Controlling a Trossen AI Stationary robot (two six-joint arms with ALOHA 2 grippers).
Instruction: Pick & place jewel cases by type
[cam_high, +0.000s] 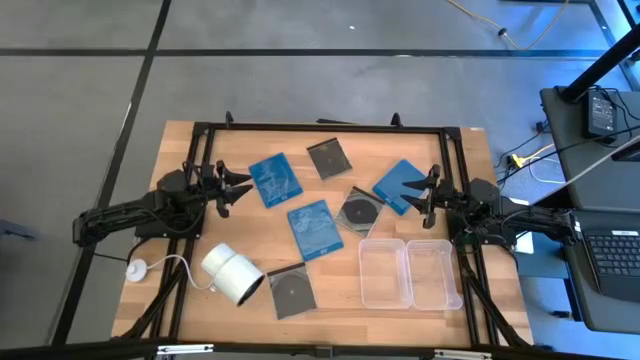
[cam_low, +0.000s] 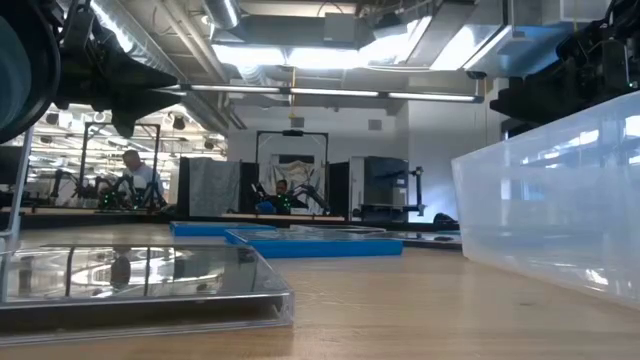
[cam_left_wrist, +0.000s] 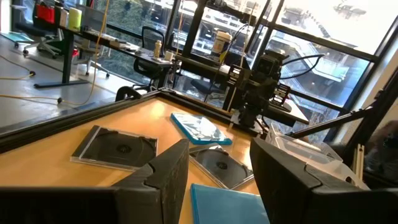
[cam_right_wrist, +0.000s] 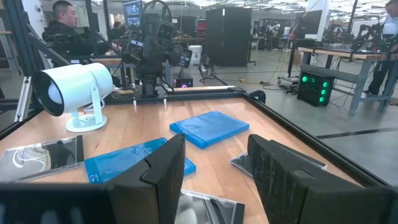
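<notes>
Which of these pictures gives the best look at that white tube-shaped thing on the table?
The right wrist view: the white cylinder stands side-on at the left, showing its round end and small stand. The high view shows it from above with its cord, small. The low view shows only part of its open end, and the left wrist view does not show it.

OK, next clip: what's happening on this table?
Nothing is being handled yet. Six jewel cases lie scattered on the table, three blue jewel cases and three dark jewel cases, beside two empty clear trays and a white cylinder. The left tool and the right tool hover open at opposite sides, holding nothing.
</notes>
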